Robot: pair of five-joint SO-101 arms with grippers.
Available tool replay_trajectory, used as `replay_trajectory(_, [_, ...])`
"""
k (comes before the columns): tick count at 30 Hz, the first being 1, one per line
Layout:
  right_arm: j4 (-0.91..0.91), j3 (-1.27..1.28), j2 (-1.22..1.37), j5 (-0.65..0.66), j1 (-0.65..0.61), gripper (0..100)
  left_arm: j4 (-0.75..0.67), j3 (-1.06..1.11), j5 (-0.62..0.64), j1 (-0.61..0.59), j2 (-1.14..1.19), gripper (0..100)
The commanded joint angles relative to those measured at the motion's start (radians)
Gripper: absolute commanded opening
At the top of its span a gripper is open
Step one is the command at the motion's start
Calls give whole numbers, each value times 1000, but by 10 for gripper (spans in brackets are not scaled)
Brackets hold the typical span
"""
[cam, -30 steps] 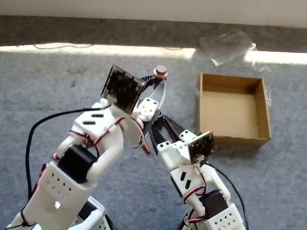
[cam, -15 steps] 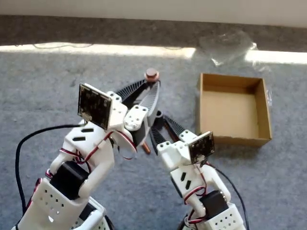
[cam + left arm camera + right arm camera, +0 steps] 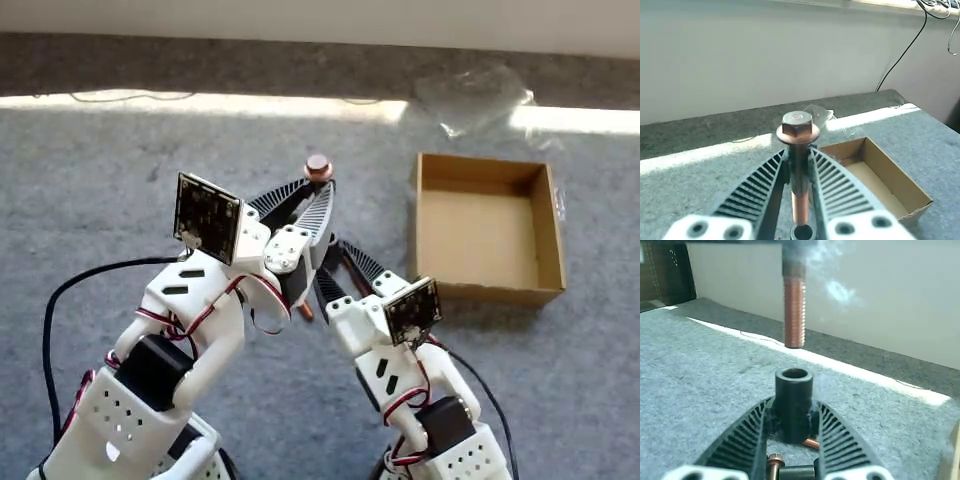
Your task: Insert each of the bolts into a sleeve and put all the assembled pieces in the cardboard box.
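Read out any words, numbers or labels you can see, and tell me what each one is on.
No text here can be read.
Bolt, on its head: faint marks, too blurred to read.
Cardboard box: plain walls, no print visible.

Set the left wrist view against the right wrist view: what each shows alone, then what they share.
Left wrist view adds: the left hand clamping the bolt below its hex head, and the inside of the cardboard box. Right wrist view adds: the right hand around the upright sleeve, with loose bolts on the carpet beneath. Shared: the bolt's copper shank hanging above the sleeve's open bore.
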Motion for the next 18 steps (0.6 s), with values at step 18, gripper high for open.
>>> replay_trajectory(18, [-16, 127, -8, 23, -4, 4, -31, 44, 25, 8, -38, 5])
